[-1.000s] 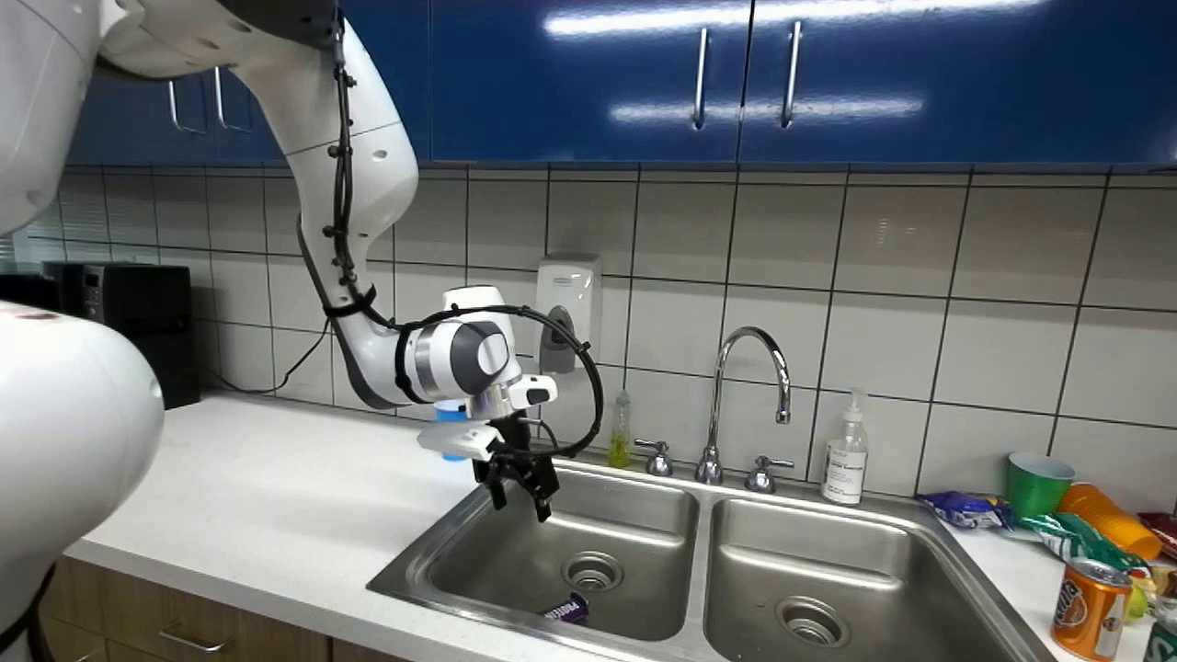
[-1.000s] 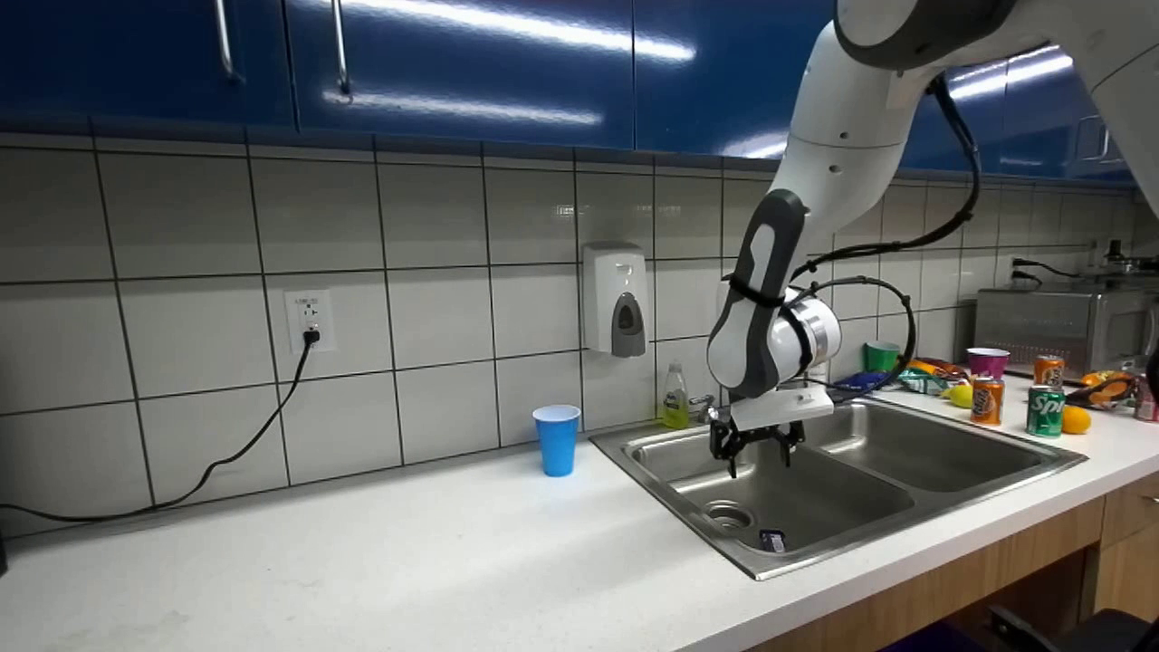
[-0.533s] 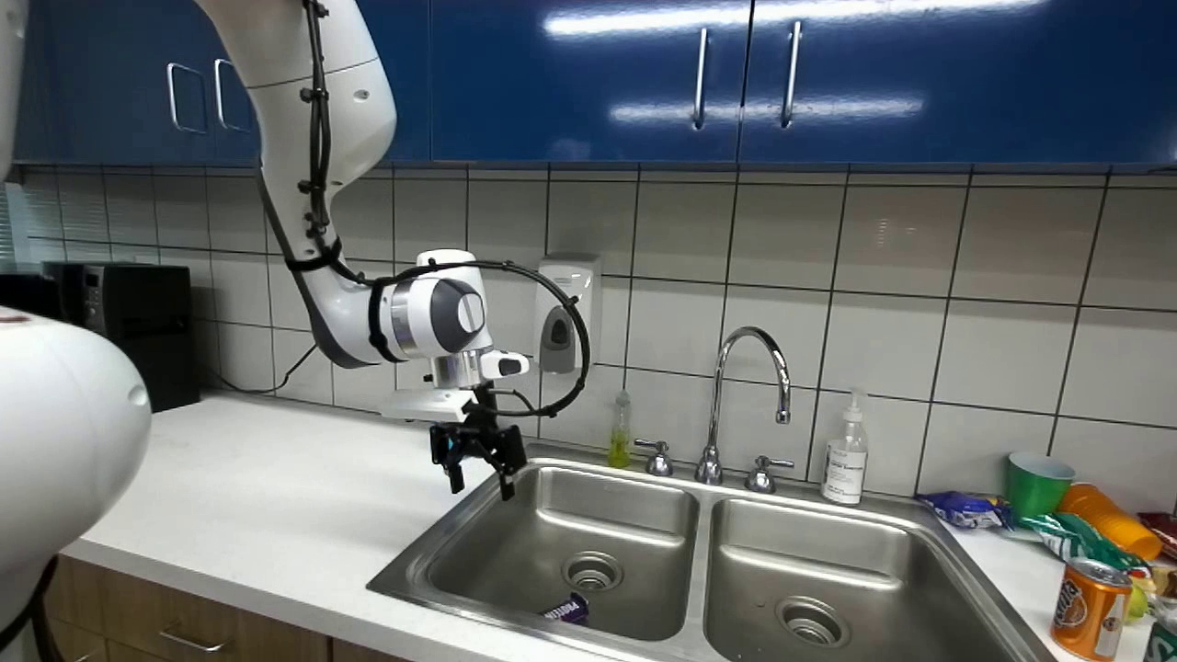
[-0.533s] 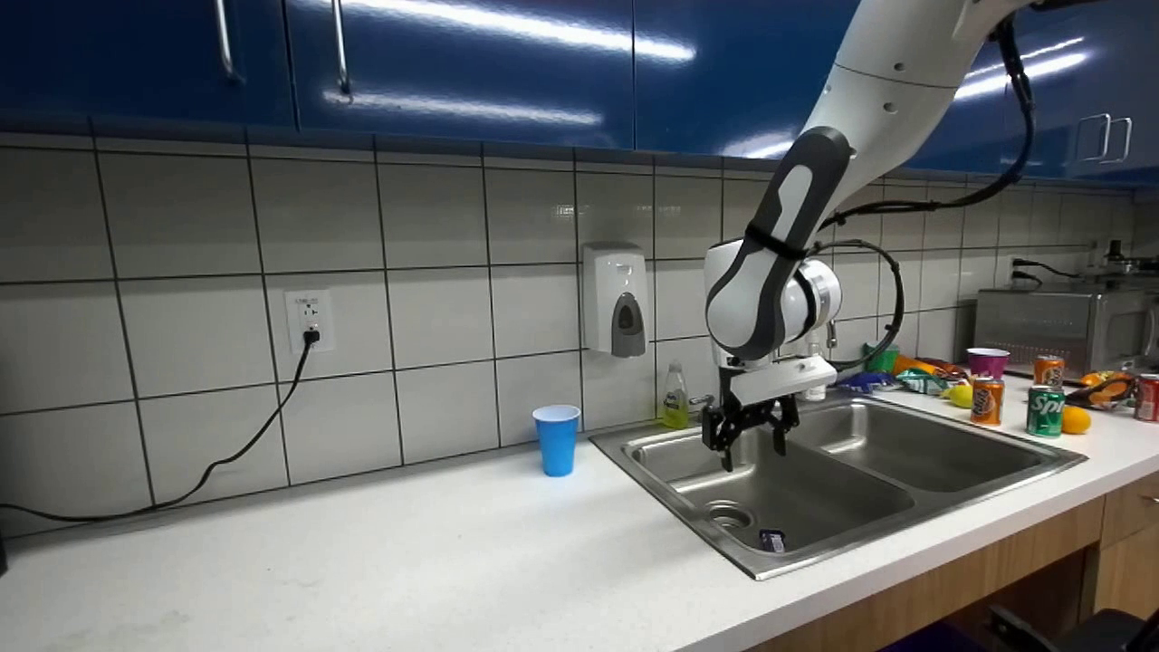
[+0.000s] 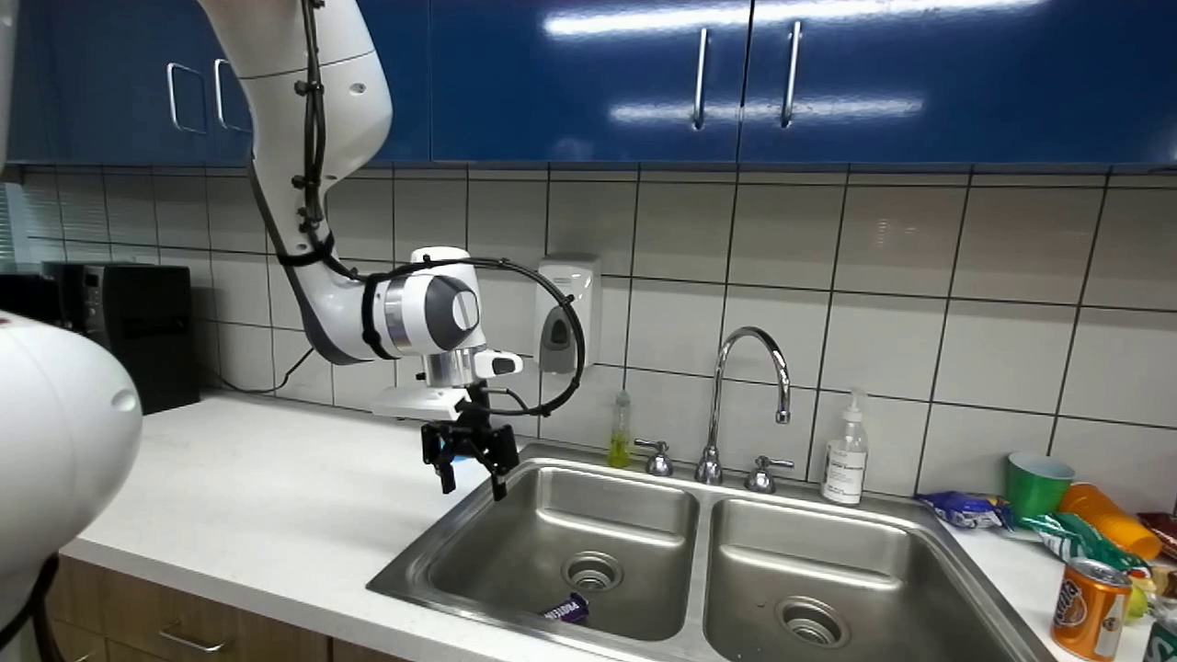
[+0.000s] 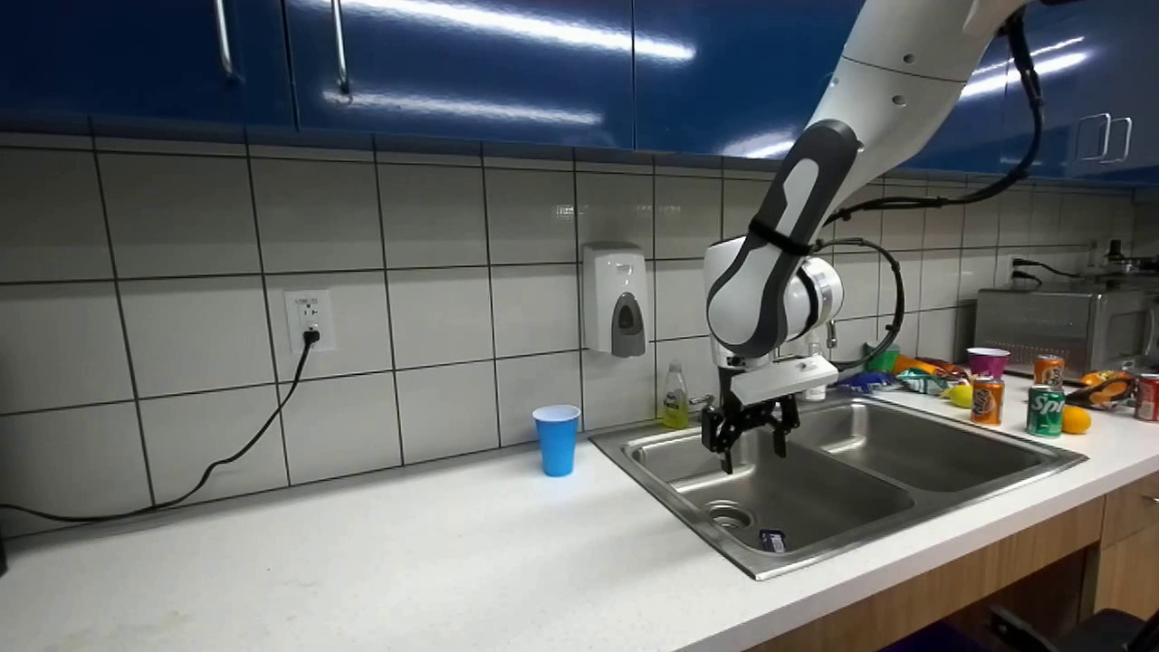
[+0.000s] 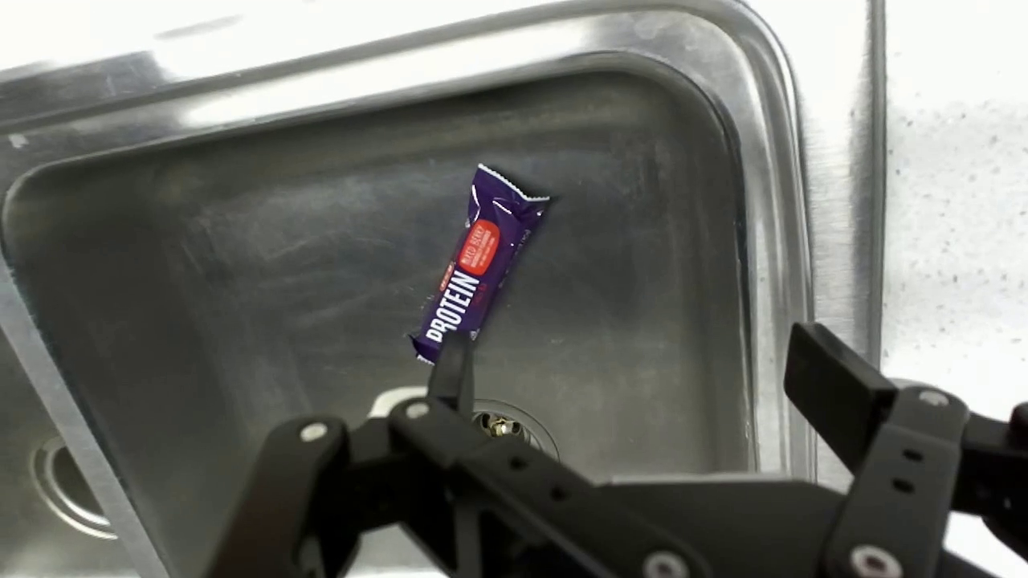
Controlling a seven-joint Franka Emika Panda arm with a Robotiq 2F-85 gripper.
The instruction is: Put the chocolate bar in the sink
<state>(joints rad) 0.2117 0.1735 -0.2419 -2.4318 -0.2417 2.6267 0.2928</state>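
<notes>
The chocolate bar (image 7: 484,249), in a purple wrapper with white PROTEIN lettering and a red patch, lies on the floor of a basin of the steel sink (image 7: 839,185). It shows in both exterior views (image 5: 568,608) (image 6: 772,541), near that basin's front wall; the wall partly hides it in an exterior view. The sink also shows in both exterior views (image 5: 699,565) (image 6: 665,507). My gripper (image 7: 630,353) is open and empty. In both exterior views (image 5: 474,487) (image 6: 753,457) it hangs above the sink, apart from the bar. One finger covers the bar's lower end in the wrist view.
A blue cup (image 6: 557,442) stands on the counter beside the sink. The faucet (image 5: 722,405), a green soap bottle (image 6: 675,398) and a pump bottle (image 5: 846,455) stand behind it. Cans (image 6: 1046,410), bags and cups stand on the far side. Blue cabinets (image 5: 588,83) hang above.
My gripper has risen and moved back from over the basin toward its edge, mostly in the first half second. It is nearly still now. The bar has not moved.
</notes>
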